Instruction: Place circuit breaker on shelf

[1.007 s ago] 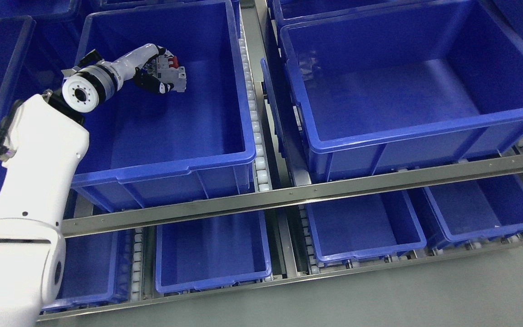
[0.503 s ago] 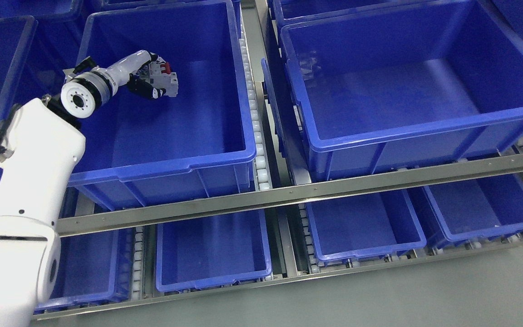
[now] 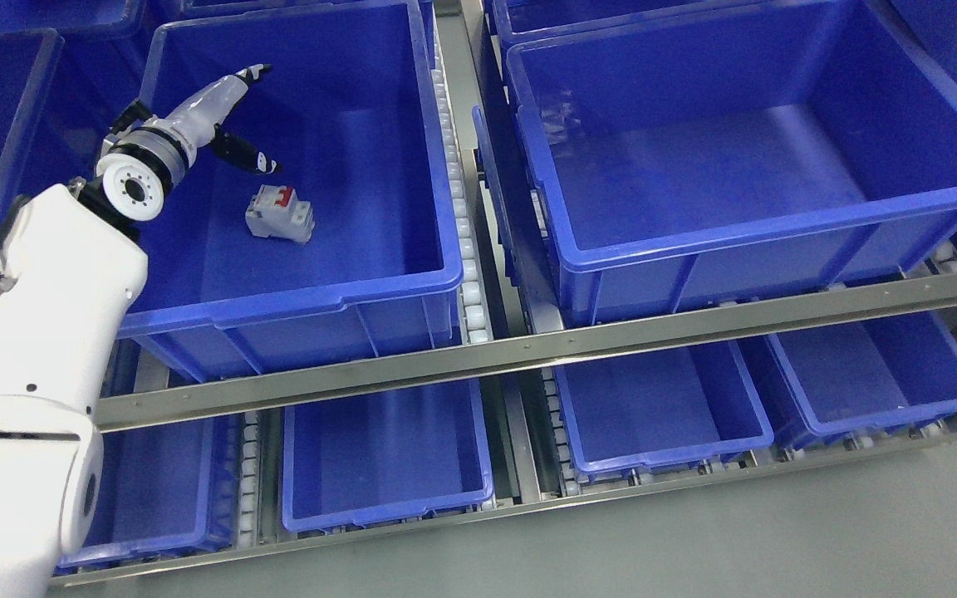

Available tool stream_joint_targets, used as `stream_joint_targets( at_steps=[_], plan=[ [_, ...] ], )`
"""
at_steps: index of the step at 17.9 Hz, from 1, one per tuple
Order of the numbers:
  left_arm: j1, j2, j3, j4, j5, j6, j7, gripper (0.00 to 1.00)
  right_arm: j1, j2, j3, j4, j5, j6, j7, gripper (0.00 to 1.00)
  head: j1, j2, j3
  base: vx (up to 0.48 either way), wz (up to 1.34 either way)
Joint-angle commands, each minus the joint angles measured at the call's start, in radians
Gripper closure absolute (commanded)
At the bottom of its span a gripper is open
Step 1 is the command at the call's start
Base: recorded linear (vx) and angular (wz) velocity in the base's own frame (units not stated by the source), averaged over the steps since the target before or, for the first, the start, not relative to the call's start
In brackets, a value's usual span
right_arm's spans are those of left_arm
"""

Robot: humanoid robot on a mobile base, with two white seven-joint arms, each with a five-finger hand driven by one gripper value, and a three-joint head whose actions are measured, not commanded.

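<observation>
A grey circuit breaker [image 3: 280, 215] with a red switch lies on the floor of the large blue bin [image 3: 296, 292] at the upper left of the shelf. My left hand [image 3: 256, 116] is above and to the left of it, inside the bin, with fingers spread and holding nothing. A gap shows between the hand and the breaker. My white left arm [image 3: 38, 349] comes up from the lower left corner. My right arm does not show.
A second large blue bin [image 3: 761, 224] stands to the right on the same level. A metal shelf rail [image 3: 545, 345] crosses the picture, with several smaller blue bins [image 3: 387, 507] on the lower level. Grey floor [image 3: 777, 540] lies in front.
My left hand let go of the circuit breaker, which now lies on the bin floor. The hand opened and drew back up and left. The camera shifted slightly.
</observation>
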Motion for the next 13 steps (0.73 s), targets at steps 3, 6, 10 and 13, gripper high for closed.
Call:
stream_joint_targets(
  at_steps=[3, 6, 10, 13],
  plan=[
    [0.001, 0.001, 0.111, -0.106, 0.007, 0.009, 0.034, 0.01, 0.000, -0.017, 0.020, 0.000, 0.000, 0.033, 0.001, 0.00, 0.0000, 0.000, 0.000, -0.031, -0.01],
    [0.002, -0.042, 0.407, -0.232, 0.057, 0.008, 0.028, 0.01, 0.000, -0.017, 0.020, 0.000, 0.000, 0.032, 0.001, 0.00, 0.0000, 0.000, 0.000, -0.080, -0.04],
    [0.034, -0.198, 0.760, -0.418, 0.255, 0.044, 0.034, 0.01, 0.000, -0.017, 0.020, 0.000, 0.000, 0.033, 0.000, 0.00, 0.0000, 0.000, 0.000, -0.188, -0.07],
    [0.172, -0.204, 0.792, -0.696, 0.361, 0.130, 0.043, 0.00, 0.000, -0.017, 0.020, 0.000, 0.000, 0.032, 0.000, 0.00, 0.0000, 0.000, 0.000, -0.169, -0.03]
  ],
)
